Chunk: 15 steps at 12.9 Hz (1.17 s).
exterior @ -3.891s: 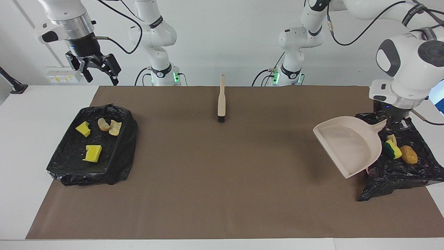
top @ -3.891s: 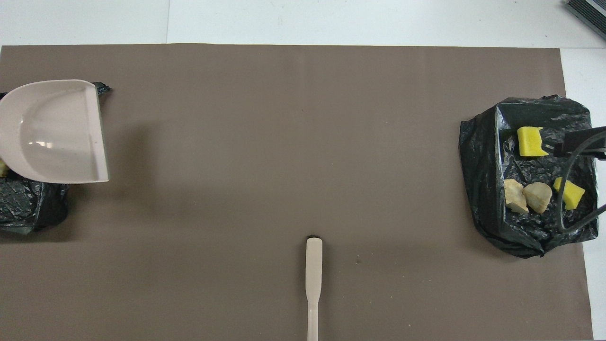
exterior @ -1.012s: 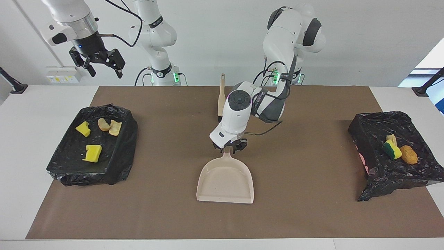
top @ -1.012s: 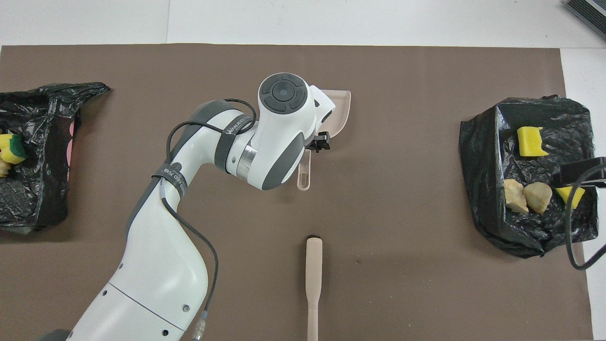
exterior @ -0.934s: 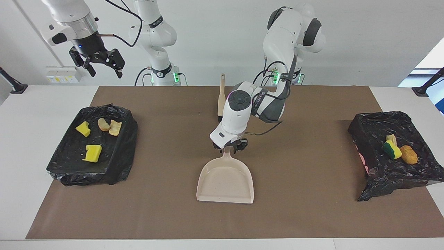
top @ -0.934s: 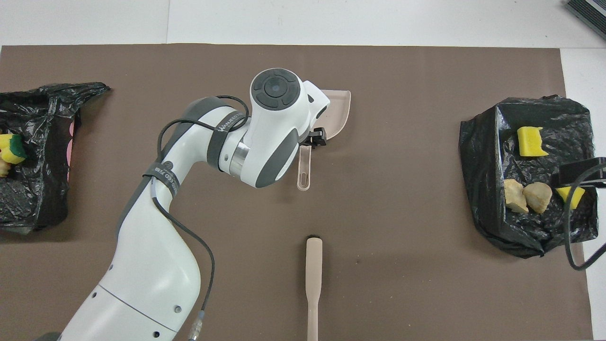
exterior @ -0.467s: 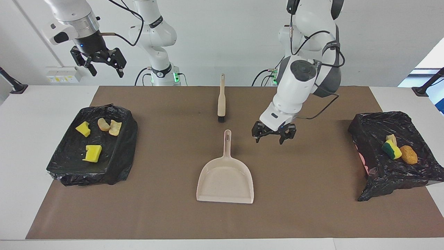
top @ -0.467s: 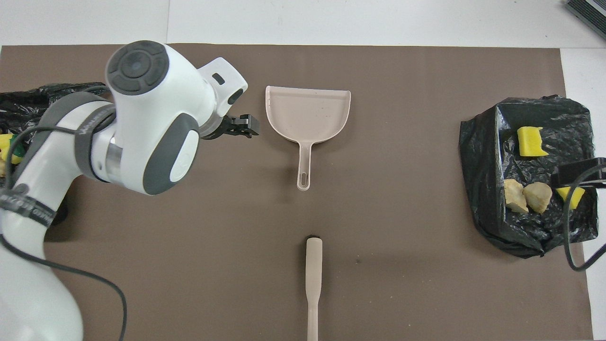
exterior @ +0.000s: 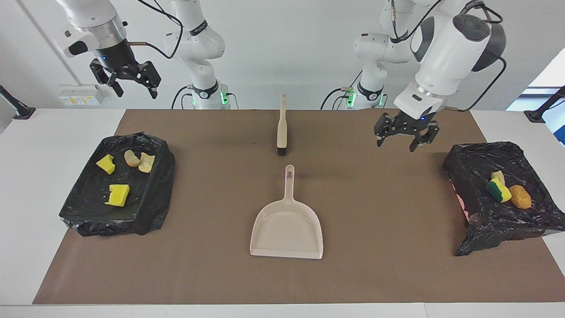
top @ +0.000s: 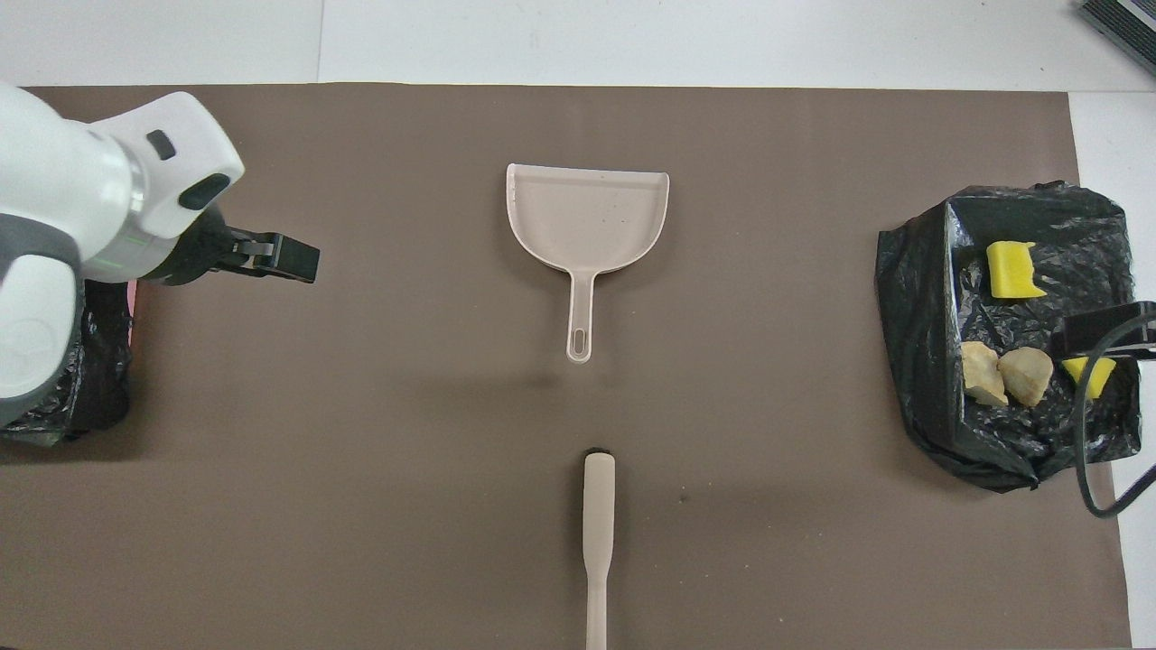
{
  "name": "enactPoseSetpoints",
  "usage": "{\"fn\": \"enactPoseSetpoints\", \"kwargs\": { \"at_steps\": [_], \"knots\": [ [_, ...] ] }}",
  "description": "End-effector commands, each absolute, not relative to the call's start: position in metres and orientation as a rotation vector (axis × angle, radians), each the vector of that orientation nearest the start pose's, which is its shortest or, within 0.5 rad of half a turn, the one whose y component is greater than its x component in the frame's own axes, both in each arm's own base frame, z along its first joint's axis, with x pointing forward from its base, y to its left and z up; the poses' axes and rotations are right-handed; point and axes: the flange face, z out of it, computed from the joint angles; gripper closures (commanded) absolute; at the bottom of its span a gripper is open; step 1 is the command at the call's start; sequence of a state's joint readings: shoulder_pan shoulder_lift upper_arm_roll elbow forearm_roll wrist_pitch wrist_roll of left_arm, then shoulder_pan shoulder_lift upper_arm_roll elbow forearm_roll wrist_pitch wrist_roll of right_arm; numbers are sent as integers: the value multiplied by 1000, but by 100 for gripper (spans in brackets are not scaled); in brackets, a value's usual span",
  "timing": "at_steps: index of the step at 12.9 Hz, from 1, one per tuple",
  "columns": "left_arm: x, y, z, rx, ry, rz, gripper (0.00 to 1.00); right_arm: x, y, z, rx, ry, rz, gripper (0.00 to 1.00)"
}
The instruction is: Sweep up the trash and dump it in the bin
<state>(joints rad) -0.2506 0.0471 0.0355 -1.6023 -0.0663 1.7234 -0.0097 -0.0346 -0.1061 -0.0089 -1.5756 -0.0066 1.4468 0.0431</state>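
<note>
The trash lies in two black-bagged bins. The bin (exterior: 150, 194) (top: 921, 298) at the right arm's end holds yellow sponge bits (exterior: 118, 194) (top: 1013, 269) and pale tan lumps (exterior: 132, 157) (top: 1025, 375). The bin (exterior: 472, 168) at the left arm's end holds a green-faced sponge (exterior: 499, 191) and an orange-brown lump (exterior: 520, 196). The beige dustpan (exterior: 287, 227) (top: 587, 221) lies flat mid-mat, and nothing grips it. My left gripper (exterior: 397, 145) (top: 302, 260) hangs open and empty over the mat beside its bin. My right gripper (exterior: 136, 94) waits open, high in the air by its bin.
A beige-handled brush (exterior: 281, 126) (top: 598, 533) lies on the brown mat (exterior: 212, 265), nearer to the robots than the dustpan, its handle pointing toward them. In the overhead view my left arm covers most of the bin (top: 54, 406) at its end.
My left gripper let go of the dustpan's handle, rose, and swung toward the left arm's end of the table. The dustpan went from over the left arm's bin to the middle of the mat. The right arm shifted slightly.
</note>
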Motion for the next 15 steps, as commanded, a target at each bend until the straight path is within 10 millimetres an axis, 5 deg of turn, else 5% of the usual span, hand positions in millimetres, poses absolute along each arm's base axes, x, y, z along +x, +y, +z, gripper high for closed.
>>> {"fn": "enactPoseSetpoints", "kwargs": {
  "at_steps": [1,5,7,9,15],
  "knots": [
    [551,-89,636,-3143,375,-84,0,499,-26,668,-3148,98,27,0],
    [545,-57,679,-3139,403,13,0,495,-33,668,-3146,110,56,0],
    [554,-46,680,-3146,373,64,0,496,-29,668,-3147,113,53,0],
    [545,-46,688,-3149,382,37,0,500,-32,668,-3167,104,21,0],
    [521,-39,673,-3156,356,78,0,501,-33,666,-3163,117,-4,0]
  ]
}}
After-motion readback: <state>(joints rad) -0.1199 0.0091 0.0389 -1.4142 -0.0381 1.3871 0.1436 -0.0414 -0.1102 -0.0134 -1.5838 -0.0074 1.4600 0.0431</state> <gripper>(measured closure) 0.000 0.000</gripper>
